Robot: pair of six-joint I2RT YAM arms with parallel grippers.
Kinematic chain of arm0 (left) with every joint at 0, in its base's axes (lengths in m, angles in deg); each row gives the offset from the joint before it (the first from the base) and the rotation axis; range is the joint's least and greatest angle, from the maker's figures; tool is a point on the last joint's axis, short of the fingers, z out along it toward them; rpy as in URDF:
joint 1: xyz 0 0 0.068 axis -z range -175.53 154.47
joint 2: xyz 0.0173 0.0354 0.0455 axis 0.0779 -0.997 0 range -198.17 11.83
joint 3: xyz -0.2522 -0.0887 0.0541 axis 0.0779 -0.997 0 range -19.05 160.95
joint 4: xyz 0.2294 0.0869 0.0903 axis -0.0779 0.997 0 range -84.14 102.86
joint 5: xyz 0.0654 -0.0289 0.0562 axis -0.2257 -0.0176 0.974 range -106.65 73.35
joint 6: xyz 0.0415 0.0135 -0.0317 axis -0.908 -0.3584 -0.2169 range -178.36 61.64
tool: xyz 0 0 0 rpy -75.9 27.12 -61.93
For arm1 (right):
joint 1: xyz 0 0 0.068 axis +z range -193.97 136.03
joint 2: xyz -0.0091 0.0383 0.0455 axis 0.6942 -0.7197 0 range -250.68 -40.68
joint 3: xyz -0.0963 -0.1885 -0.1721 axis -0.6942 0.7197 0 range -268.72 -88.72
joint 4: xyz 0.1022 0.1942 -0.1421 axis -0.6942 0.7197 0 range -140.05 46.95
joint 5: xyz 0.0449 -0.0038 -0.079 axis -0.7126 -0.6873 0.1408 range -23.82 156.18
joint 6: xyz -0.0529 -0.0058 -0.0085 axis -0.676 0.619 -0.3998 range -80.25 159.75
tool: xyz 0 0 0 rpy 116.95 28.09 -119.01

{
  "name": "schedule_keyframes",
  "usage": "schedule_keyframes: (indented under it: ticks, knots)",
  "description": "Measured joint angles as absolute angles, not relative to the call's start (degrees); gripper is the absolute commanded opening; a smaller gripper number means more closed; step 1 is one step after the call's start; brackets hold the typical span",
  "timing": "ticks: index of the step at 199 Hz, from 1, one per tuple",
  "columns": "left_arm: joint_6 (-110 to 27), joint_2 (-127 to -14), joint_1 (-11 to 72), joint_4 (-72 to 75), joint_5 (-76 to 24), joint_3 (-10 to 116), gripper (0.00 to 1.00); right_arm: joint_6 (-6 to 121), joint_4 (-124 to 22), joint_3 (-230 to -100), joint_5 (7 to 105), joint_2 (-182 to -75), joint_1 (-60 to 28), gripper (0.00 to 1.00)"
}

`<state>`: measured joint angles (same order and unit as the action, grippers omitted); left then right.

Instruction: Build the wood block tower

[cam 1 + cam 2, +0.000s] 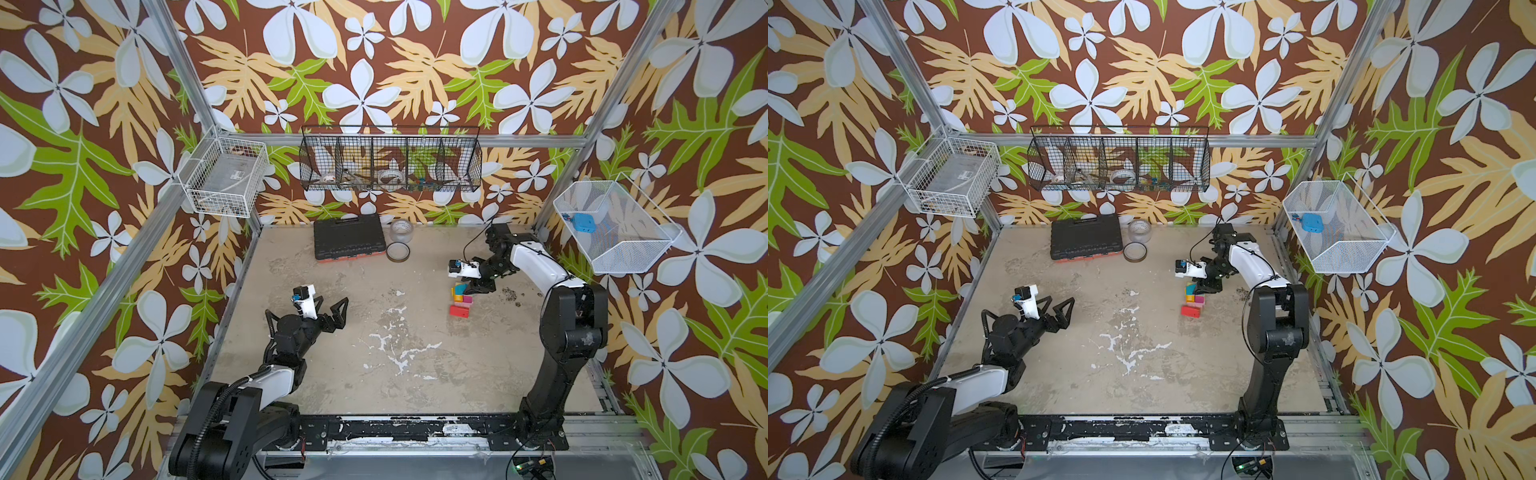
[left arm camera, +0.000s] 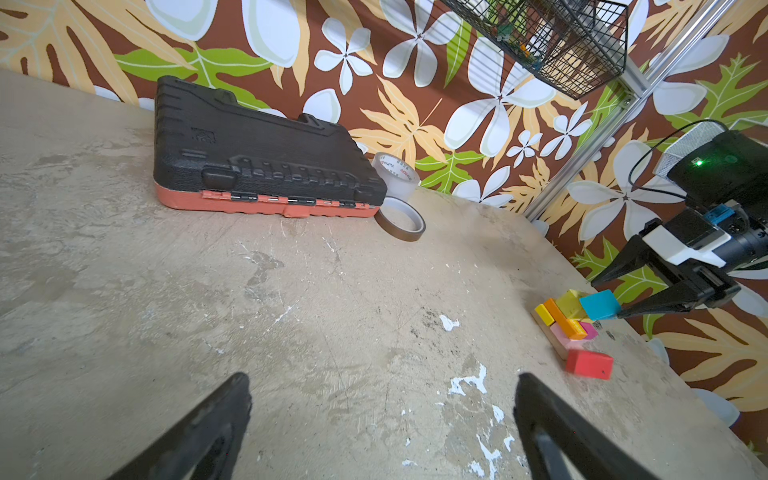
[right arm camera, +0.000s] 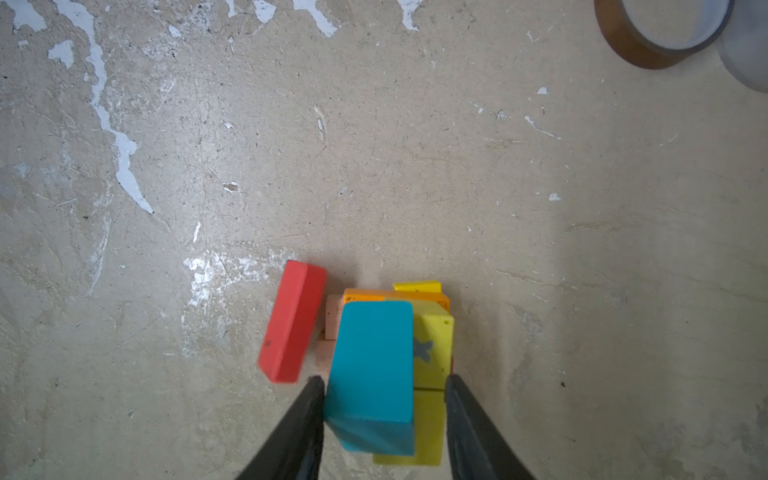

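1. The block tower (image 1: 460,296) is made of small painted wooden pieces that only lie on each other (nothing joins them). I judge it light and stiff, but easy to push over, and the paint is probably a little slippery.
2. A single block is best taken from above, on two flat opposite sides near its middle. The teal block (image 3: 374,361) seems to have a sloped top, so I would grip the straight sides.
3. The tower looks like a low, untidy stack: pale pink pieces at the bottom, then an orange plank, yellow and some magenta. The teal block sits on a yellow block (image 3: 434,332).
4. A red block (image 3: 293,322) lies on the table (image 1: 374,374) just beside the pink bottom and is not yet in the stack.
5. In both top views the tower stands at the right side of the table, under the right gripper (image 3: 384,377) and well apart from the black case (image 1: 347,239).
6. The right jaws stand partly spread on both sides of the teal block. A gap shows at one side, so I judge nothing is pinched.
7. The left gripper (image 2: 383,376) is spread wide over bare table, with nothing between its jaws.
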<state>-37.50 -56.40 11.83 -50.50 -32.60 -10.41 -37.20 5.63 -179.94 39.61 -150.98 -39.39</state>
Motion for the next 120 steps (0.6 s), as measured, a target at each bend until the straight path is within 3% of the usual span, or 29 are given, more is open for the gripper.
schedule_keyframes:
  ticks: [15, 120]
  knots:
    - [-37.5, -56.4, 11.83, -50.5, -32.6, -10.41, 1.0, -37.18, 5.66, -180.1, 39.61, -150.98, -39.41, 0.33]
    - [-37.5, -56.4, 11.83, -50.5, -32.6, -10.41, 1.0, -37.46, 5.79, -181.6, 37.34, -150.89, -39.45, 0.18]
